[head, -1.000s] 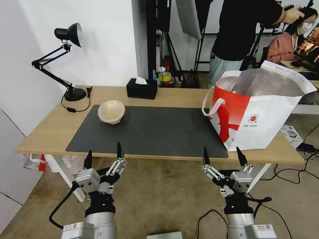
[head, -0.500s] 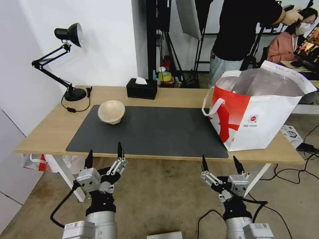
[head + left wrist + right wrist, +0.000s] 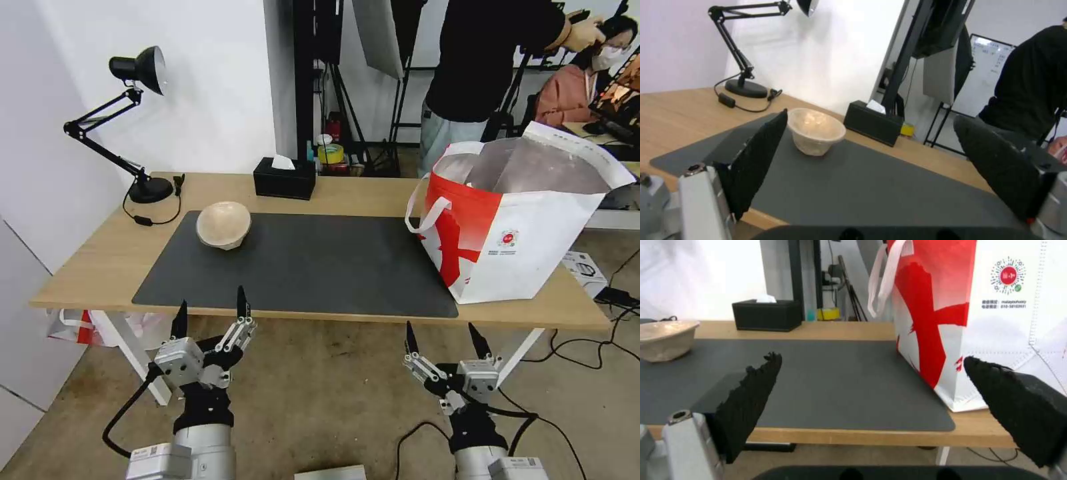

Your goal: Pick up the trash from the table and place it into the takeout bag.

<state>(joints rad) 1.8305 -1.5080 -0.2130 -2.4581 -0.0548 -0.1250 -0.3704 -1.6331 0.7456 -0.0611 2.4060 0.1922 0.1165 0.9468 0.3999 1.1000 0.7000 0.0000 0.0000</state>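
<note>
Beige paper bowl (image 3: 223,225) is the only bit of trash I can spot on the bench (image 3: 360,192), sitting at the far left corner of the dark grey mat (image 3: 300,263). It's upright with the rim tipped a little, the opening facing up and slightly toward the robot (round thing, so no real long axis to line up with).

Both arms hang low in front of the near edge of the bench, above tabletop height. Left tool (image 3: 209,308) is spread wide, nothing between its fingers. Right tool (image 3: 443,335) is the same, wide open and empty.

What matters for the next move: from the left tool the bowl is at roughly 12 o'clock, up and across the mat, well apart from the fingertips. In the left wrist view the bowl (image 3: 816,135) sits just off the inner face of one finger (image 3: 756,160), so that arm is already aimed nearly at it. From the right tool it's way over at about 10 o'clock, with most of the mat in between. My guess is the left arm is the natural one for the pick.

Takeout bag (image 3: 517,220) stands upright on the right end of the bench, mouth open upward with the foil lining showing, at about 1 o'clock from the right tool and at about 3 o'clock from the bowl.
</note>
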